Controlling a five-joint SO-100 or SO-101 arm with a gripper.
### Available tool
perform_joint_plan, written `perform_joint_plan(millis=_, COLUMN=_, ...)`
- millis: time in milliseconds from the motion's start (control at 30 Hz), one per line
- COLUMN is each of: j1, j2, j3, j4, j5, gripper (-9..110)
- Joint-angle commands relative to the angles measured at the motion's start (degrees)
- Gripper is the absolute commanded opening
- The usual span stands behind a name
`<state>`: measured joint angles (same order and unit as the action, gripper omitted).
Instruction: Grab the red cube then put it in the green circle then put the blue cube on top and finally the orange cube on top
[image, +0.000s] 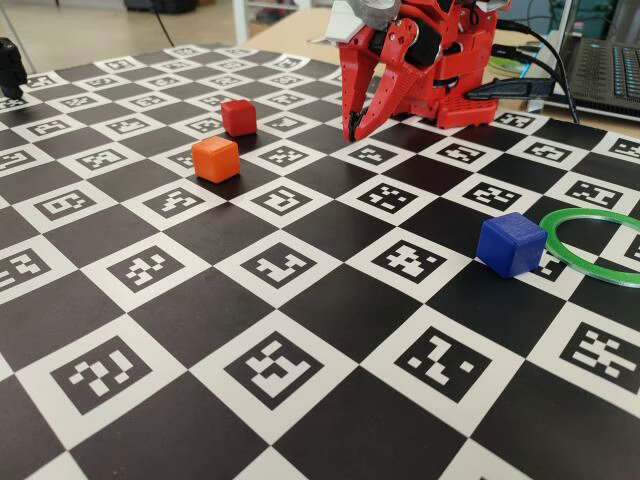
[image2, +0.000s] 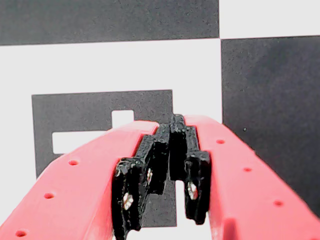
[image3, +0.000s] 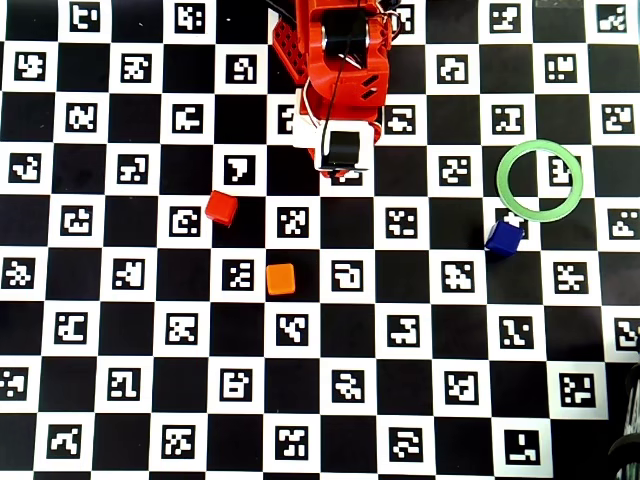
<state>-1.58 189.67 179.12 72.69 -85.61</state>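
Gripper (image: 352, 130) pointing straight down close above the desk (image: 300, 350), near the arm's base, jaws brought together and empty. In the wrist view, gripper (image2: 172, 125) tips meeting over a black marker square on a white tile, nothing between the red fingers (image2: 85, 175), only the checkered pattern beneath.

Red cube (image: 239, 117) resting on the desk to the left of the gripper in the fixed view, well apart from it. In the overhead view, red cube (image3: 222, 208) lying left of and slightly below the folded arm, outside the wrist camera's sight altogether. Orange cube (image: 216, 159) near the red one, a little closer to the fixed camera; seen from above, orange cube (image3: 281, 279) below and to the right of the red cube, not touching it.

Blue cube (image: 511, 243) far off on the right side of the fixed view, just beside the green circle (image: 590, 270) and outside it. From above, blue cube (image3: 504, 238) sitting at the lower left rim of the green circle (image3: 510, 195), possibly touching the rim, hard to tell. Green circle lying flat with only the checkered desk showing inside it.
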Motion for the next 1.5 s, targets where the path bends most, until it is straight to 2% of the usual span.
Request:
perform_joint_plan(millis=0, j1=0.3, j2=2.4, j3=2.5, j4=2.8, j5=0.9, gripper=-5)
perform_joint_plan(millis=67, j1=0.9, j2=1.1, j3=1.8, j4=-0.7, j5=2.5, gripper=-5)
perform_joint_plan(millis=133, j1=1.3, j2=-0.3, j3=-1.3, j4=-3.1, j5=8.3, gripper=-5)
perform_joint_plan(millis=200, j1=1.5, j2=-3.7, j3=-7.3, j4=-3.4, j5=15.6, gripper=-5)
perform_joint_plan(millis=300, j1=1.5, j2=-12.5, j3=-18.9, j4=-2.4, j5=20.0, gripper=-5)
perform_joint_plan(millis=567, j1=4.8, j2=-42.1, j3=-56.0, j4=13.8, j5=29.4, gripper=-5)
perform_joint_plan(millis=833, j1=12.5, j2=-59.2, j3=-78.4, j4=26.7, j5=38.8, gripper=-4)
perform_joint_plan(millis=1000, j1=18.3, j2=-65.7, j3=-83.9, j4=32.8, j5=44.6, gripper=6)
perform_joint_plan(millis=1133, j1=24.9, j2=-69.7, j3=-86.0, j4=32.5, j5=47.4, gripper=20)
perform_joint_plan(millis=1467, j1=36.7, j2=-74.8, j3=-84.8, j4=30.7, j5=51.1, gripper=45)
